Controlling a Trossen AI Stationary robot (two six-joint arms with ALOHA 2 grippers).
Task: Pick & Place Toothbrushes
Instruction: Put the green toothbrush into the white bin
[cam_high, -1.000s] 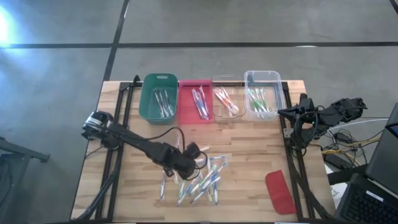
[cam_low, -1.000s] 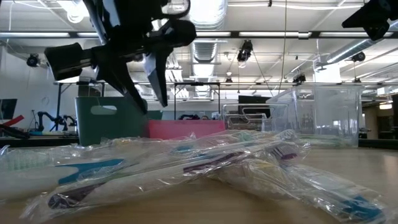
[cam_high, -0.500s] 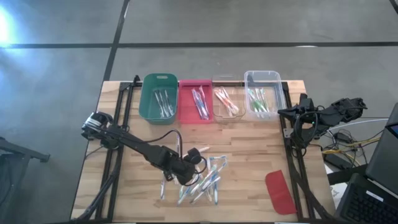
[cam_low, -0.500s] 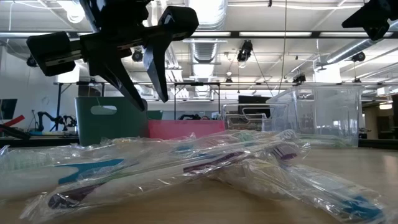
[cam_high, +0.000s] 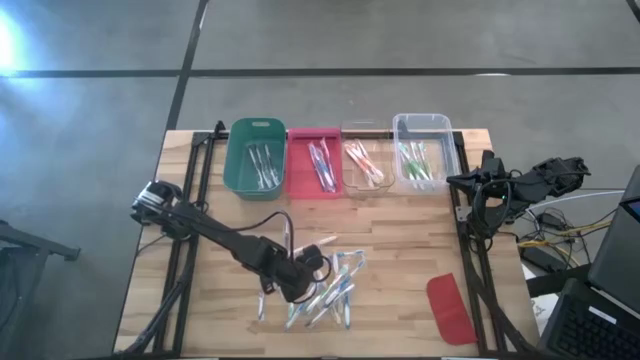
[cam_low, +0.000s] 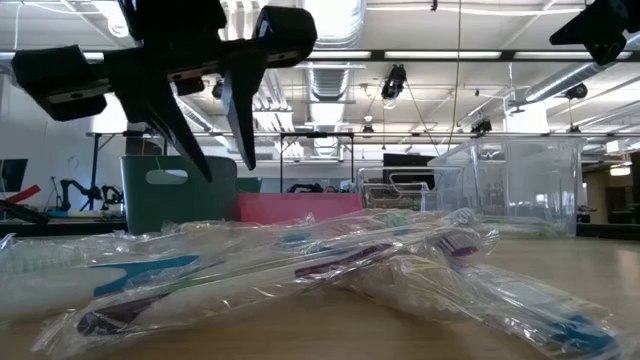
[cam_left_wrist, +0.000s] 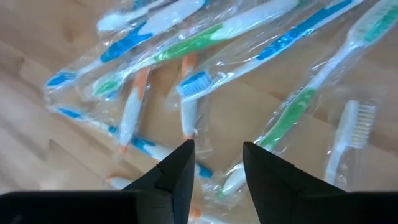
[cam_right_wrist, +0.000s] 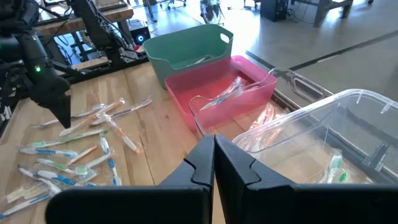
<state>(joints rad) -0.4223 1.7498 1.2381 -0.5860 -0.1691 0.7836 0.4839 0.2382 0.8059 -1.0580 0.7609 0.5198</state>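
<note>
A loose pile of toothbrushes (cam_high: 328, 290) in clear wrappers lies flat on the wooden table near its front edge, and also shows in the low view (cam_low: 300, 265) and the left wrist view (cam_left_wrist: 205, 81). My left gripper (cam_high: 305, 280) hovers above the pile's left part, slanting down. Its fingers (cam_left_wrist: 217, 146) are open with nothing between them, and in the low view (cam_low: 222, 170) they hang clear above the wrappers. My right gripper (cam_right_wrist: 214, 146) waits shut at the table's right edge (cam_high: 458, 183), high up.
Along the far edge stand a green bin (cam_high: 255, 157), a pink bin (cam_high: 313, 160) and two clear bins (cam_high: 365, 162) (cam_high: 420, 152), each holding a few toothbrushes. A flat red lid (cam_high: 450, 308) lies at the near right. Bare wood lies between the bins and the pile.
My left gripper has swung a little toward the table's near edge, over the pile, and rolled at the wrist. Its fingers have stayed open. The toothbrushes have not moved.
</note>
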